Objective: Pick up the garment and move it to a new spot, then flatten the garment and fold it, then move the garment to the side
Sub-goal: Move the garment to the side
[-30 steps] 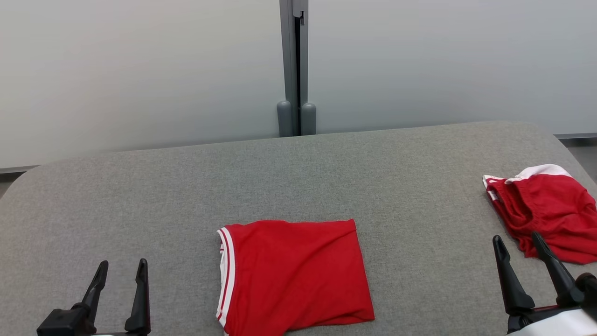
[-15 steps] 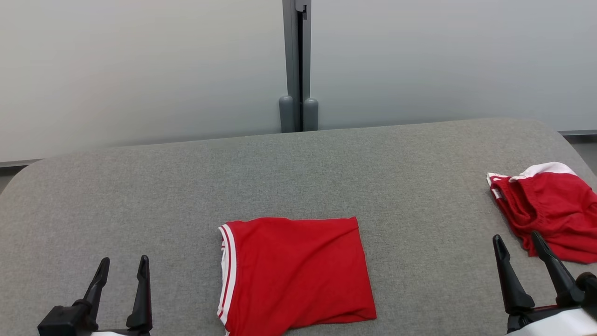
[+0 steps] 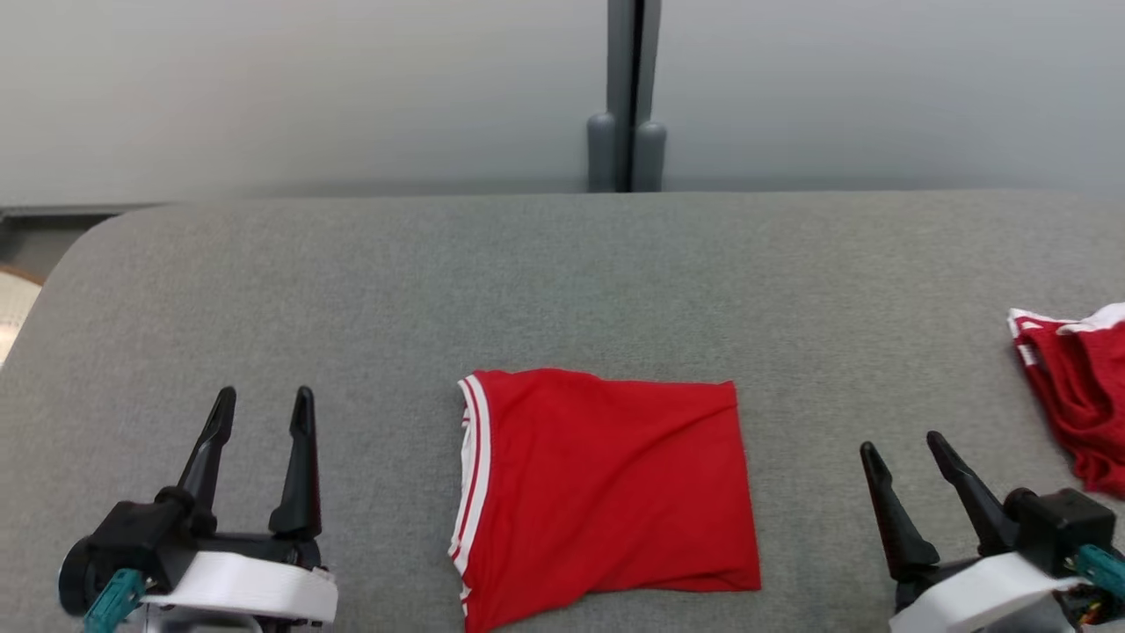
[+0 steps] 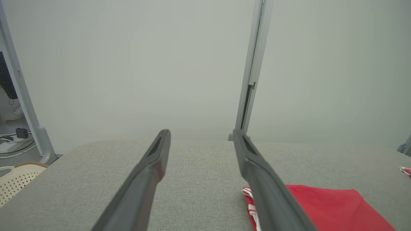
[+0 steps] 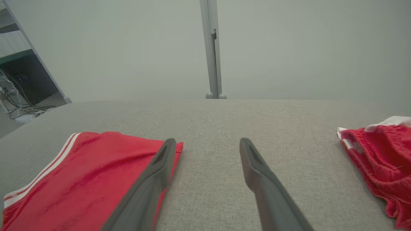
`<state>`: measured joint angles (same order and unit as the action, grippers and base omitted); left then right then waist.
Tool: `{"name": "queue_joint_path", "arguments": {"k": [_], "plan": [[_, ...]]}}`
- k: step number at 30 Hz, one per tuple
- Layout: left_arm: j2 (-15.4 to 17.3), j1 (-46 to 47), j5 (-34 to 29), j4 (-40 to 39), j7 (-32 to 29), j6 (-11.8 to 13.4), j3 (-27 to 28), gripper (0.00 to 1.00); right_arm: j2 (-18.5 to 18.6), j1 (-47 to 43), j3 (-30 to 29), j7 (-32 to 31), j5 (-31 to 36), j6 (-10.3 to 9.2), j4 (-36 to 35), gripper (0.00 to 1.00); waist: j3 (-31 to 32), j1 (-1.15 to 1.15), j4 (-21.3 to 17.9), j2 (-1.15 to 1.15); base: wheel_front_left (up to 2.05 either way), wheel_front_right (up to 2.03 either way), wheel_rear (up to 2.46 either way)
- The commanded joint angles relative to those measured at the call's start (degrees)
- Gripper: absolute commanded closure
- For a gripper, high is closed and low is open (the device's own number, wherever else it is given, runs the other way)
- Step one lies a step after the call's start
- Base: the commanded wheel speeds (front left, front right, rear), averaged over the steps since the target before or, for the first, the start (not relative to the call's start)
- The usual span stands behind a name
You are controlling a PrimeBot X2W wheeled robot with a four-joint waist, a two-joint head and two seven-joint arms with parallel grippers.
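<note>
Your right claw (image 3: 901,443) had a crumpled red garment (image 3: 1077,387) off to its outer side. The edge of the head view cut that garment off, so you could not see its full shape. The folded red garment (image 3: 606,492), trimmed in white, lay flat on the grey bench (image 3: 562,264) between that claw and your left claw (image 3: 264,393). Its near corner reached the picture's lower edge. Both claws had their fingers spread wide, gripping nothing and clear of either cloth. Whether they touched the bench, you could not tell.
</note>
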<state>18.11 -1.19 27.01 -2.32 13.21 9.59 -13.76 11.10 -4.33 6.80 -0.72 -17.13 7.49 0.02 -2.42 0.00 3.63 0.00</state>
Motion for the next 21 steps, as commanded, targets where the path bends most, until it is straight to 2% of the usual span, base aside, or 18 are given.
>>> {"name": "queue_joint_path", "arguments": {"k": [1, 8, 12, 13, 14, 15, 21], "plan": [[-0.2, 1.7, -0.5, -0.2, 0.3, -0.5, -0.3, 0.00, 0.0, 1.3, 0.4, 0.0, -0.1, -0.01, 1.2, 0.00, -4.1, 0.00, 3.8, 0.00, 0.00, 0.00, 0.00], [-2.7, 6.5, -1.7, 0.8, 1.6, -2.1, -0.8, 0.00, -1.7, 6.3, 4.3, 1.3, -1.5, -0.01, 13.7, 0.00, -8.9, 0.00, 9.3, 0.00, 0.00, 0.00, 0.00], [-3.6, 7.8, -2.6, 1.9, 1.9, -3.2, -0.5, 0.00, -2.8, 7.9, 6.6, 1.0, -2.7, -0.01, 20.1, 0.00, -9.8, 0.00, 10.5, 0.00, 0.00, 0.00, 0.00], [-3.9, 8.1, -2.7, 2.0, 1.9, -3.6, -0.2, 0.00, -2.9, 8.3, 7.4, 1.4, -2.8, -0.01, 21.1, 0.03, -9.9, 0.00, 10.6, 0.00, 0.00, 0.00, 0.00], [-3.9, 8.3, -3.2, 2.1, 2.0, -3.7, 0.1, 0.00, -3.1, 8.4, 7.8, 1.6, -3.1, -0.01, 21.8, 0.61, -10.0, 0.00, 10.7, 0.00, 0.00, 0.00, 0.00], [-4.1, 8.4, -3.4, 2.1, 2.0, -4.1, 0.4, 0.00, -3.2, 8.6, 8.1, 1.6, -3.2, -0.01, 22.5, 1.00, -10.1, 0.00, 10.5, 0.00, 0.00, 0.00, 0.00], [-5.1, 8.8, -5.3, 2.2, 1.9, -5.9, 3.0, 0.00, -1.7, 11.6, 9.7, 4.1, -2.7, -0.03, 21.6, 1.00, -10.5, 0.00, 7.8, 0.00, 0.00, 0.00, 0.00]]}}
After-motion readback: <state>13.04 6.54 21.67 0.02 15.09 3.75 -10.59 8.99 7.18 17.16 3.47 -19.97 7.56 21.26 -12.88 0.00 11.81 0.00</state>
